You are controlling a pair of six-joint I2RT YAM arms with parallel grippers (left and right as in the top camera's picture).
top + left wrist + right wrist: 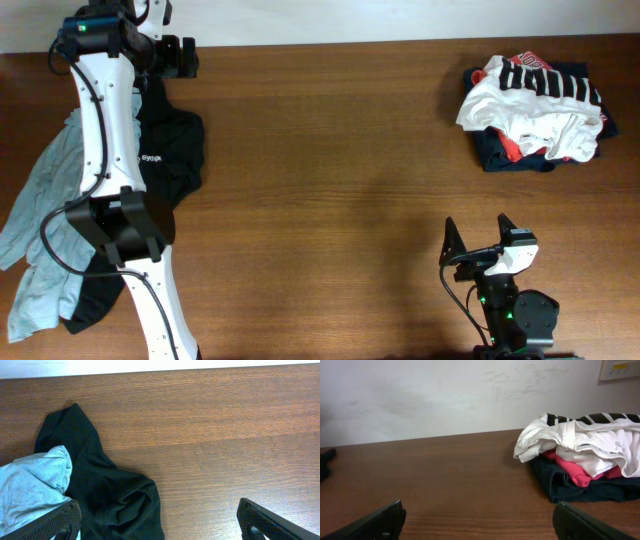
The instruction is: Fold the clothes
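A black garment [170, 150] lies crumpled at the table's left, partly under a light blue garment [45, 215]. Both show in the left wrist view, black [110, 495] and light blue [30, 485]. My left gripper [185, 57] is open at the far left corner, above the black garment's edge, its fingers wide apart [160, 525]. A pile of clothes [535, 110] in white, red, navy and black-and-white stripes sits at the far right, also in the right wrist view [585, 455]. My right gripper [480, 240] is open and empty near the front edge [480, 522].
The wooden table [340, 180] stretches between the two clothes heaps. A white wall [445, 395] runs behind the table's far edge. The left arm [110, 170] lies over the left garments.
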